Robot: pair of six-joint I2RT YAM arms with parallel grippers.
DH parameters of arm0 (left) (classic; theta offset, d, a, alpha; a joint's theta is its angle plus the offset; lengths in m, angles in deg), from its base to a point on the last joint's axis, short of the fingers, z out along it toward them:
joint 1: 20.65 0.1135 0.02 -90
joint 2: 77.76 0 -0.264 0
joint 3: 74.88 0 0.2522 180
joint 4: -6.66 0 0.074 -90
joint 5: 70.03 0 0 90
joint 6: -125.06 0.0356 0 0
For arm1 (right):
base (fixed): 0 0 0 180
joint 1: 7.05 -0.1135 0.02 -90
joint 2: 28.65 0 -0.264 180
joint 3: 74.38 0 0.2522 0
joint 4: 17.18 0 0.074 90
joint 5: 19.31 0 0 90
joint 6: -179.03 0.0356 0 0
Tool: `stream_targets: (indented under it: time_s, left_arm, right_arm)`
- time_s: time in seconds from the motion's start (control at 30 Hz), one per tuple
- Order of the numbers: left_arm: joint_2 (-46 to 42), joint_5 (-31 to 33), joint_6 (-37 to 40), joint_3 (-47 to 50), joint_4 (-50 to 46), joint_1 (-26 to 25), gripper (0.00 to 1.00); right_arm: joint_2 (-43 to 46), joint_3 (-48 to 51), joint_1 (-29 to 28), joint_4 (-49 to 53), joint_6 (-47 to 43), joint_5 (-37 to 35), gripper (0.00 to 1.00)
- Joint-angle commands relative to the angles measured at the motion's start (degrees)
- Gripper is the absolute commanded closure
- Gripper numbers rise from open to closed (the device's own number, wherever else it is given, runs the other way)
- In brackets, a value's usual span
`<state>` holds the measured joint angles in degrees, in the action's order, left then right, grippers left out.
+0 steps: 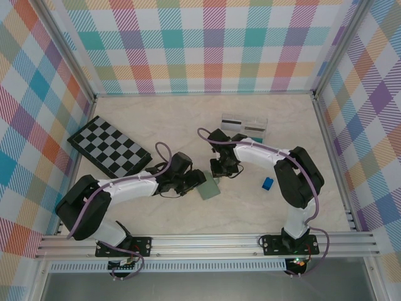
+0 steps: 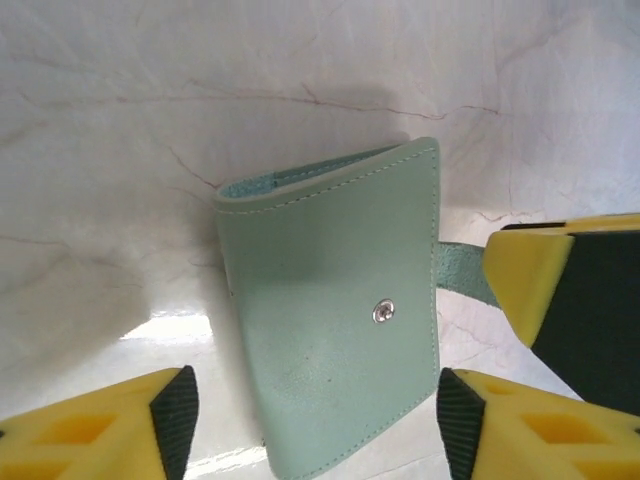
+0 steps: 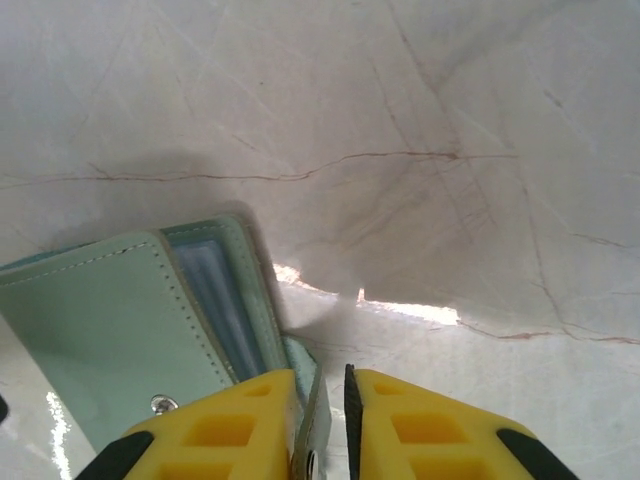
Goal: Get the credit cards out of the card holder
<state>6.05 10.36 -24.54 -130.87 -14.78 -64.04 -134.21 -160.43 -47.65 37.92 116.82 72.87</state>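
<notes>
The holder (image 1: 209, 188) lies mid-table, slightly ajar; whether cards remain inside cannot be told. The right gripper (image 3: 322, 385) is closing on its tab (image 3: 312, 430). The left gripper (image 2: 315, 415) stands apart, straddling the body without touching it. Recommended: left pins the body flat while right peels the flap open. The block (image 1: 267, 183) sits near right, the tray (image 1: 244, 125) far and the board (image 1: 109, 147) far left. The near side offers open room.

White-black arms (image 1: 125, 186), purple cables (image 1: 165, 145), yellow pincer fingers (image 2: 90, 430).
</notes>
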Motion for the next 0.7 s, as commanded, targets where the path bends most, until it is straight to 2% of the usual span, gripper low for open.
stream_targets:
  time_s: [0.0, 0.2, 0.37, 0.43, 0.67]
  left_arm:
    - [-3.67, 4.42, 3.47, -2.19, -9.29, 1.42, 0.23]
    - [-9.87, 12.2, 8.01, -1.35, -13.64, 2.32, 0.0]
    - [-14.83, 17.32, 8.9, 0.31, -14.34, 2.91, 0.0]
    - [-15.1, 16.73, 8.8, 0.34, -15.65, 4.26, 0.0]
    - [-14.63, 8.82, 11.29, 0.34, -16.73, 11.21, 0.0]
  right_arm:
    - [-0.19, 1.26, -0.36, -0.3, -0.65, 2.15, 0.79]
    - [-0.16, 1.38, -0.44, 1.2, -0.78, 1.81, 0.81]
    - [1.33, 0.8, -0.61, 3.57, -0.43, 0.95, 0.9]
    - [2.35, -0.05, -0.7, 4.77, 0.05, 0.72, 0.92]
    - [6.89, -5.87, -1.08, 6.59, 4.58, 5.9, 0.92]
